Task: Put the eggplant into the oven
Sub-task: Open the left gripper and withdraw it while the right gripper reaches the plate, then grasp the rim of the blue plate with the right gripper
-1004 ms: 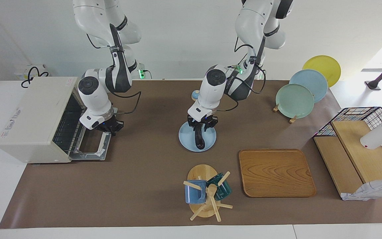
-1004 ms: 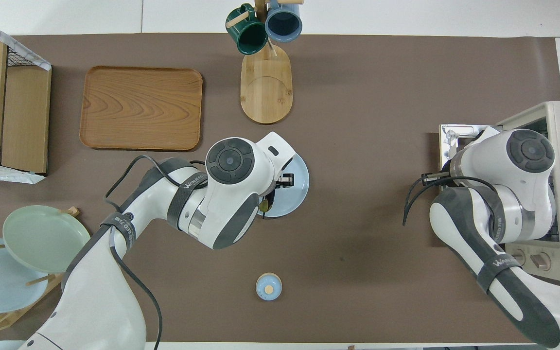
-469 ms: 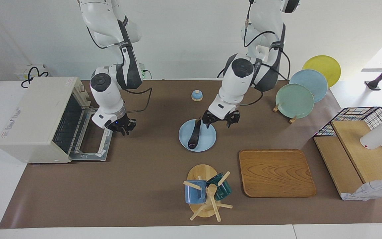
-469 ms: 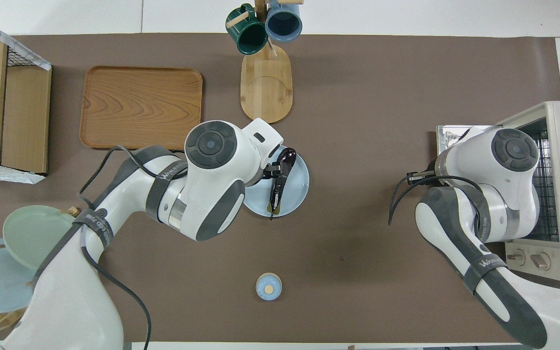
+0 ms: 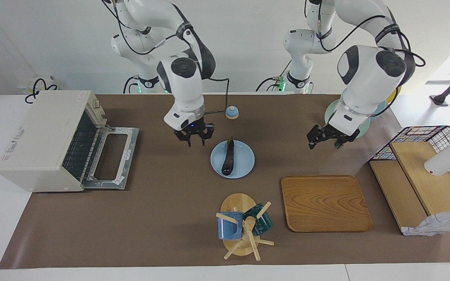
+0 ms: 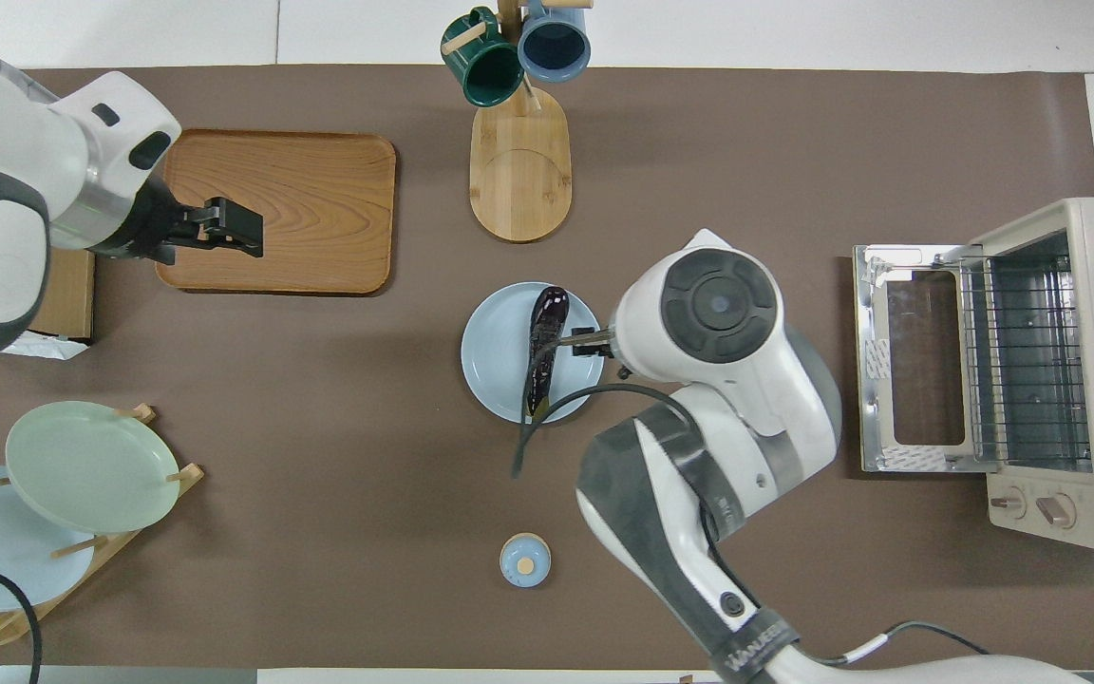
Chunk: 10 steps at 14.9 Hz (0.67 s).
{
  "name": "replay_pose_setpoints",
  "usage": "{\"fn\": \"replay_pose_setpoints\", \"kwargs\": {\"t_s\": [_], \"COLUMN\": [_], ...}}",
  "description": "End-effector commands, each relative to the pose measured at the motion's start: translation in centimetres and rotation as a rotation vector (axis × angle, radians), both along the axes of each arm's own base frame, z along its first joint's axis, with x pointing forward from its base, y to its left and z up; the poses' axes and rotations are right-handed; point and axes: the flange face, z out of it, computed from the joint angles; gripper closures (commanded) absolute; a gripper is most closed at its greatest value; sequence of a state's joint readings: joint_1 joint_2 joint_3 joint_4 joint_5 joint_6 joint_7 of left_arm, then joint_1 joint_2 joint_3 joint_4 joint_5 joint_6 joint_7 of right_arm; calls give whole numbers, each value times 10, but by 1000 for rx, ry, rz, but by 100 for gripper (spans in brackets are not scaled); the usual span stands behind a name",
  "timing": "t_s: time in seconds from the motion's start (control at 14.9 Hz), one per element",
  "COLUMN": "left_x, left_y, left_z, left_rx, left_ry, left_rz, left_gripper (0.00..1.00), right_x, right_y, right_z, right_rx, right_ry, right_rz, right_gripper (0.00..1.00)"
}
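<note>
The dark purple eggplant [image 5: 228, 158] lies on a light blue plate [image 5: 245, 162] in the middle of the mat; it also shows in the overhead view [image 6: 543, 347] on the plate [image 6: 495, 356]. The cream oven [image 5: 41, 136] stands at the right arm's end with its door [image 5: 109, 156] folded down and the wire rack showing [image 6: 1022, 361]. My right gripper [image 5: 195, 139] is open and empty, raised beside the plate on the oven's side [image 6: 585, 342]. My left gripper [image 5: 324, 141] is open and empty, raised over the mat by the wooden tray [image 6: 229, 228].
A wooden tray [image 5: 324, 203] and a mug stand with two mugs [image 5: 244, 228] lie farther from the robots than the plate. A small blue dome [image 5: 231, 112] lies nearer. A plate rack [image 5: 348, 117] and a wire basket with wooden boards [image 5: 424, 175] stand at the left arm's end.
My left gripper has left the eggplant on the plate and pulled away toward its own end. My right gripper has moved from the oven door to beside the plate.
</note>
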<state>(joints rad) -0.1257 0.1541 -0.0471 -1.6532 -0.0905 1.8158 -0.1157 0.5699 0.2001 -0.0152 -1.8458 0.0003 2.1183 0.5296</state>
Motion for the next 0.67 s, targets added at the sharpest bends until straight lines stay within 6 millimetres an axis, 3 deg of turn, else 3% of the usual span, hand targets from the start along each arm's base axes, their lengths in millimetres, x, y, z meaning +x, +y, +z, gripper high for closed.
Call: {"fn": "replay_pose_setpoints", "kwargs": {"t_s": [0.0,0.13,0.2,0.27,0.4,0.47,0.54,0.6], "left_x": [-22,-39,-47,-55,-68,-71,-70,-67], "left_y": [17,20,21,21,23,22,22,22], "left_z": [30,47,55,62,68,70,71,75], "left_rx": [42,52,71,78,80,81,82,78], "left_ry": [20,41,52,61,56,49,42,24], "left_rz": [-36,-48,-57,-62,-64,-64,-65,-63], "left_gripper": [0,0,0,0,0,0,0,0], "right_x": [31,23,18,19,10,10,7,-1], "right_y": [73,126,138,145,147,146,147,158], "right_z": [-9,-32,-39,-36,-63,-67,-73,-79], "right_rx": [-6,-15,-7,29,33,28,11,12], "right_ry": [27,25,15,-38,-53,-65,-73,-83], "right_rz": [-99,-106,-99,-85,-64,-53,-35,-9], "right_gripper": [0,0,0,0,0,0,3,14]}}
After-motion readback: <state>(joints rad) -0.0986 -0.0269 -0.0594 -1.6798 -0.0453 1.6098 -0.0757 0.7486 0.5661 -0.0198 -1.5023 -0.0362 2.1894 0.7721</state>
